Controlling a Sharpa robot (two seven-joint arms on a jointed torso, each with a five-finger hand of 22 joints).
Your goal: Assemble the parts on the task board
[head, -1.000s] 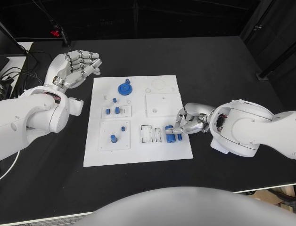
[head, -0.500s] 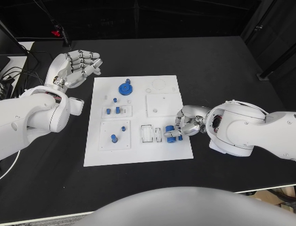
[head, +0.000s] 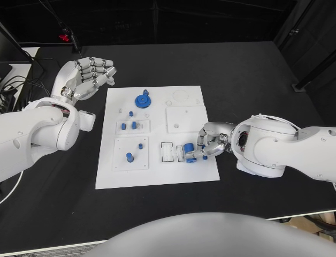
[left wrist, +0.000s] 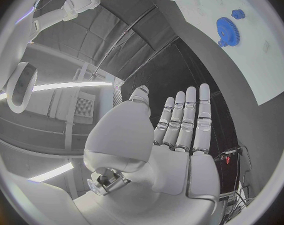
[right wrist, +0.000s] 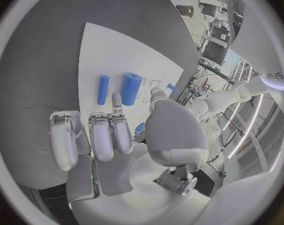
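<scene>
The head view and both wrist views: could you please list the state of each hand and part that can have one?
left hand: open, fingers extended, off the task board, holding nothing.
right hand: fingers curled over the board's near right edge beside two blue cylinders; whether it grips one, I cannot tell.
blue gear: lying flat on the board's far end.
blue peg: standing upright in the near left plate.

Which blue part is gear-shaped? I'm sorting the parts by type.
The blue gear at the task board's far end, nearest the left hand; the others look like small pegs or cylinders.
</scene>
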